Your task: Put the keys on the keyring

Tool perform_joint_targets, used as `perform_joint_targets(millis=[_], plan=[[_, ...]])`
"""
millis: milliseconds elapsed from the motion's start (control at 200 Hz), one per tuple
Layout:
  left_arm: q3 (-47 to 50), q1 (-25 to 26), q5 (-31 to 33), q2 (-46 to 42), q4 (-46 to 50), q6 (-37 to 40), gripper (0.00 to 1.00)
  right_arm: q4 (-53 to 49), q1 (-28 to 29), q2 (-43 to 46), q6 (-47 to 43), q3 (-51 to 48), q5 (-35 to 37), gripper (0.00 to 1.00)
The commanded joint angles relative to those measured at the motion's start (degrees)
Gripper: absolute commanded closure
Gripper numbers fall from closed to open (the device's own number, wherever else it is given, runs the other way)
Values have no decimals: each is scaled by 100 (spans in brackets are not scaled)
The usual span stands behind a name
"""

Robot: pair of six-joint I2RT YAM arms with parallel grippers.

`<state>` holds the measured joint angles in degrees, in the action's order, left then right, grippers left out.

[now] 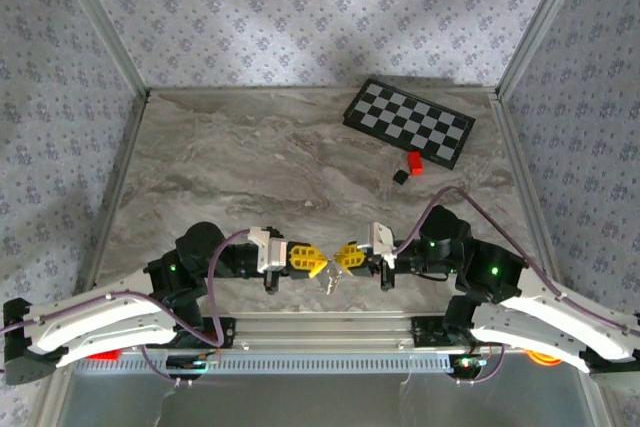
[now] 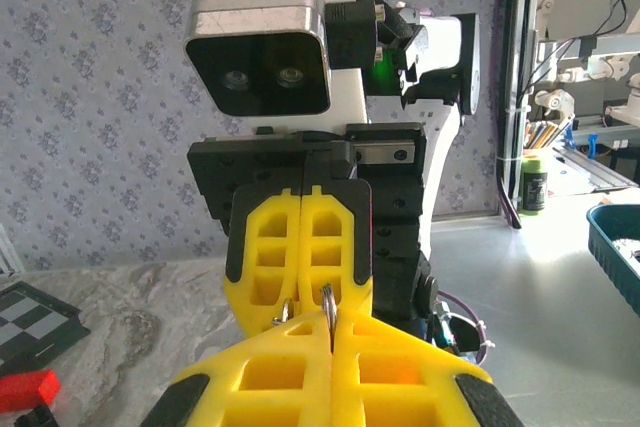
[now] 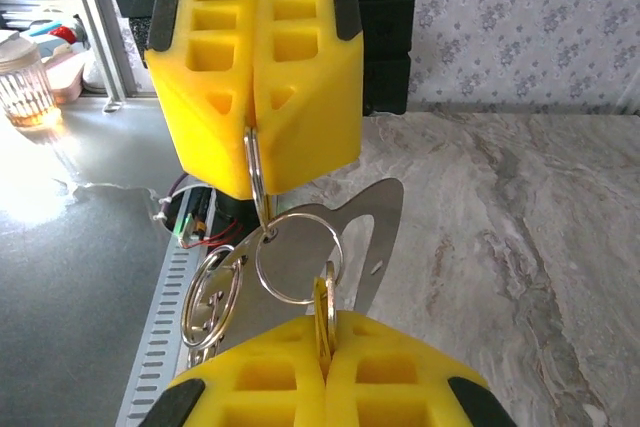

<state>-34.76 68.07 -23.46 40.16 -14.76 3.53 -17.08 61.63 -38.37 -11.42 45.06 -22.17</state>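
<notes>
Keyring (image 3: 258, 265) hangs between left gripper (image 3: 257, 147) and right gripper (image 3: 325, 335) (both clamped on it)

We see a black and white checkerboard (image 1: 408, 123) at the far right of the marble desk (image 1: 250, 167). A small red block (image 1: 415, 162) and a black block (image 1: 400, 176) lie just beside it

Marbled grey table (image 1: 250, 157), floral-patterned walls (image 1: 300, 7), aluminium corner posts (image 1: 100, 17)
</notes>
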Motion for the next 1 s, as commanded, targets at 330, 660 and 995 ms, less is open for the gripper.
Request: perform_joint_targets(millis=[330,660,995], plan=[[69,4,291,-262,-171,108,100,-451,-98,-27,-169,545,714,100],[294,-3,723,-235,-179,170,100,-736,-201,-303,-127,828,978,100],[444,-10,1018,-107,-194,199,100,-1045,-230,-660,-132,1075,1453,100]])
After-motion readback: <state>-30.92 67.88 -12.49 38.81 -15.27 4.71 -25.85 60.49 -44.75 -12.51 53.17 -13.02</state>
